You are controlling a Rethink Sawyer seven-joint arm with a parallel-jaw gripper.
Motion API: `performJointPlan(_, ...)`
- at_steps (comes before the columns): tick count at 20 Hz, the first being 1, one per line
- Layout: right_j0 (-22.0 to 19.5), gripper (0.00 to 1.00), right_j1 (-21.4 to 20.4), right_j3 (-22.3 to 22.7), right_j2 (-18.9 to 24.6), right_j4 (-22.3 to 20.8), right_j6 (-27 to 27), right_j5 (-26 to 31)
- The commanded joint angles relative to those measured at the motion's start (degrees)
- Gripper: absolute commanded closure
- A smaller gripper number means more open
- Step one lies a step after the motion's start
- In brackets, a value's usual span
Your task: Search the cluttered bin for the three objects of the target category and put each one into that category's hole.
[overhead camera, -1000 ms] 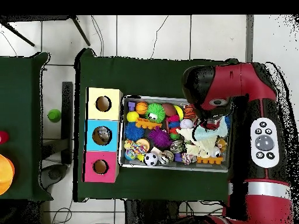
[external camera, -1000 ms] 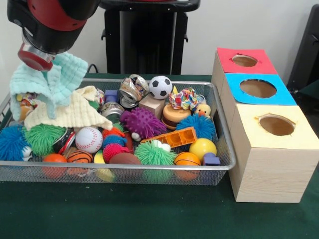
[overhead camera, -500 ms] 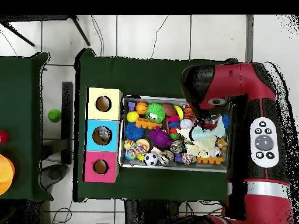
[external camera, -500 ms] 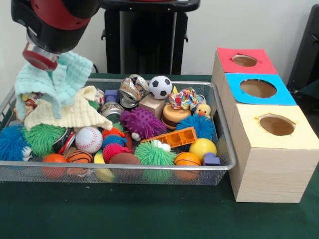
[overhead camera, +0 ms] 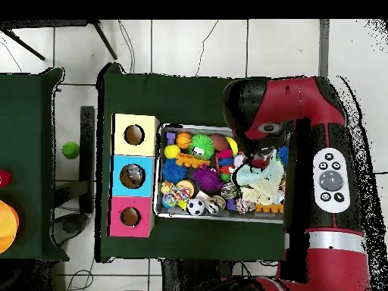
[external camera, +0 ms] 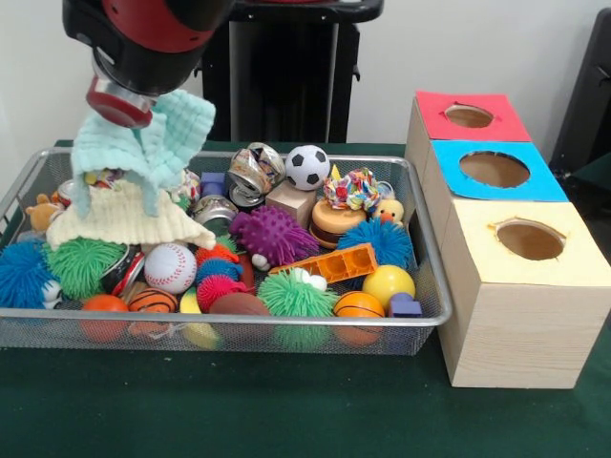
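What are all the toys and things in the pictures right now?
Wire-mesh silver basket: 1, on the green table, full of toys.
Light-blue cloth: 1, hanging under the arm's end, above the basket.
Cream cloth: 1, lying on toys below it.
Black-and-white soccer ball: 1, basket's far side.
White baseball: 1, among the spiky balls.
Purple spiky ball: 1, basket's middle.
Orange ridged blocks: 2, one beside it, one by the cream cloth.
Wooden boxes: 3, tops red, blue, yellow, each with a round hole, beside the basket.
Red and black robot arm: 1, over the basket; gripper in view above the light-blue cloth.
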Motion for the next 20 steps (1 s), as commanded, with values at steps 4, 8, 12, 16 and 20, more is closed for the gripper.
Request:
performJointPlan(4, 0.44, 0.0, 2.23, -0.4, 2.42, 1.64, -2.63, 4.45)
performJointPlan(8, 0.63, 0.0, 2.4, -0.76, 2.3, 1.86, -2.7, 4.93)
performJointPlan(12, 0.66, 0.0, 2.19, -0.43, 2.05, 1.98, -2.5, 4.83)
performJointPlan(16, -0.01, 0.0, 2.3, 0.59, 3.49, 7.41, 3.74, 2.3)
performJointPlan(20, 0.1, 0.0, 1.93, 2.28, 4.23, 14.55, 10.37, 0.65)
